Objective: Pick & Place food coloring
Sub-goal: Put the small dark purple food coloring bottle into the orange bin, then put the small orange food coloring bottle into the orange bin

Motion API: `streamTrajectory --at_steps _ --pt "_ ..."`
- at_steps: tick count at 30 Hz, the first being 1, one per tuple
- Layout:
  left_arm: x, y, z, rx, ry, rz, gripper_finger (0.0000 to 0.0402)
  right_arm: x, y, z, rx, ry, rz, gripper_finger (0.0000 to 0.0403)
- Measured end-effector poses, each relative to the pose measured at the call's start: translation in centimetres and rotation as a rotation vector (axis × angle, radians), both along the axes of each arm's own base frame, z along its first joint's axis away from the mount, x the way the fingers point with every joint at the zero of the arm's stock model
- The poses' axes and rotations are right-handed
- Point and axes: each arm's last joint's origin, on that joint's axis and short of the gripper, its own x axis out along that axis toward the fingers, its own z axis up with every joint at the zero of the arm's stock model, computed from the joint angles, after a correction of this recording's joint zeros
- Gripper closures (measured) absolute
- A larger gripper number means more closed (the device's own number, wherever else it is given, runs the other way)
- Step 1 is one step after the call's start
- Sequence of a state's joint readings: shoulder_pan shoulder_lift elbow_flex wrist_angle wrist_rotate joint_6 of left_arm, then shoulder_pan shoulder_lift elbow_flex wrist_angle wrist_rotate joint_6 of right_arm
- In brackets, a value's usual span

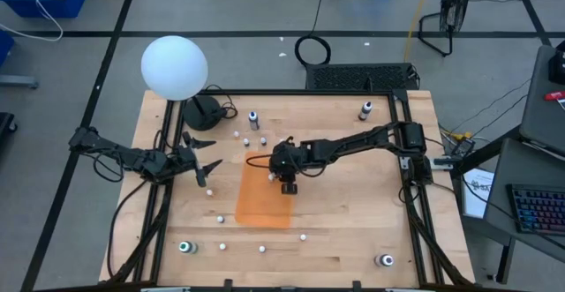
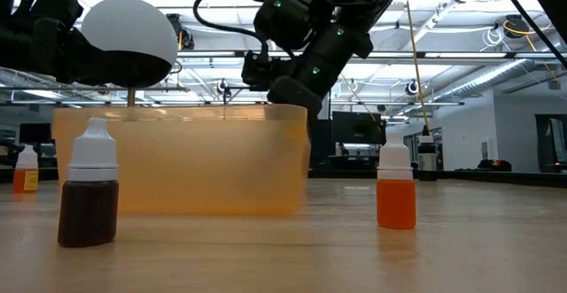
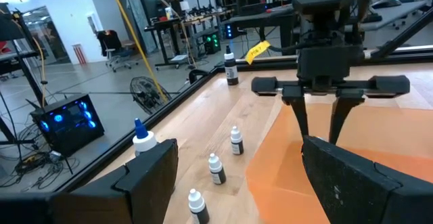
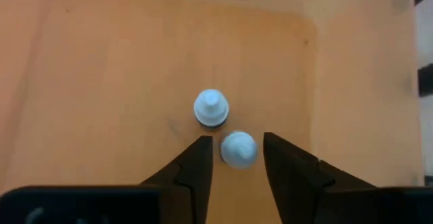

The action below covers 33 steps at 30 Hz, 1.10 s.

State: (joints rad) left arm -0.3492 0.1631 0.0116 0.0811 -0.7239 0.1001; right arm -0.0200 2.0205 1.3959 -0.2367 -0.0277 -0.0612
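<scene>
A translucent orange bin (image 1: 265, 195) stands at the table's middle. My right gripper (image 4: 237, 141) reaches slanting down into it, open. A white-capped food coloring bottle (image 4: 238, 149) stands upright on the bin's floor between its fingertips, with a narrow gap on each side. A second white-capped bottle (image 4: 211, 107) stands just beyond it. Several more small bottles stand loose on the wood, such as a brown one (image 2: 89, 191) and an orange one (image 2: 396, 187). My left gripper (image 1: 201, 155) waits open at the table's left, level above the wood.
A large white globe (image 1: 174, 67) on a dark base stands at the far left corner. Small bottles (image 3: 215, 168) stand between my left gripper and the bin. Taller bottles (image 1: 253, 120) (image 1: 365, 111) stand near the far edge, others (image 1: 185, 248) (image 1: 386, 259) near the front.
</scene>
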Motion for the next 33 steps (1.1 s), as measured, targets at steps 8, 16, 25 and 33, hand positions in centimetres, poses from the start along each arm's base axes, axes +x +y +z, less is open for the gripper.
streamTrajectory --at_steps 8,16,25,33 --pt "0.0 0.0 0.0 0.0 0.0 0.0 0.0091 -0.6 0.3 1.5 0.006 -0.003 -0.003 0.0254" --pt "0.0 0.0 0.0 0.0 0.0 0.0 0.0091 -4.6 2.5 9.3 0.124 -0.044 -0.097 0.0257" --pt "0.0 0.0 0.0 0.0 0.0 0.0 0.0091 -9.4 11.6 14.3 0.364 -0.068 -0.021 0.0252" --pt "0.0 0.0 0.0 0.0 0.0 0.0 0.0092 -10.4 18.8 10.9 0.106 -0.083 0.09 0.0216"
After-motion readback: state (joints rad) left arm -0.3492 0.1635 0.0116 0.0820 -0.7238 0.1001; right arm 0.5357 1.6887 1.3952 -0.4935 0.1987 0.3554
